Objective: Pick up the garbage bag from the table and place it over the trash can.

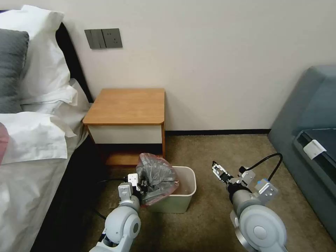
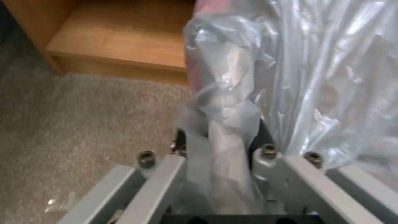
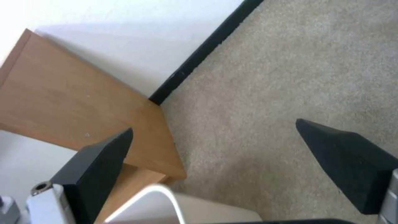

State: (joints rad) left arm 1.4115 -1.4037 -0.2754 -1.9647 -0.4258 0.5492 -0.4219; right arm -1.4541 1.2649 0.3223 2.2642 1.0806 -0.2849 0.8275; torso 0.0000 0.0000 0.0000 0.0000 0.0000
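**Bag at the bin's left rim, left gripper holding it**

While the left gripper (image 1: 142,184) is pinching a gathered fold of the garbage bag (image 1: 156,177), the head view is showing the bag bunched and standing up over the left end of the trash can (image 1: 185,194), its pinkish edge draping on the near rim. The bin is sitting on the carpet (image 1: 210,154) just in front of the table (image 1: 127,105), below its right front corner. The right gripper (image 1: 219,173) is hovering over carpet to the bin's right, well apart from the bag.

Left wrist view: the garbage bag (image 2: 290,77) is passing between the metal fingers (image 2: 161,180), which are closing on a twisted strand of plastic; the table's lower shelf (image 2: 124,40) is lying beyond.

Right wrist view: the black pads (image 3: 348,161) are standing wide apart, holding nothing, with the trash can's rim (image 3: 161,194), the table (image 3: 74,105) and the carpet (image 3: 290,62) beneath.
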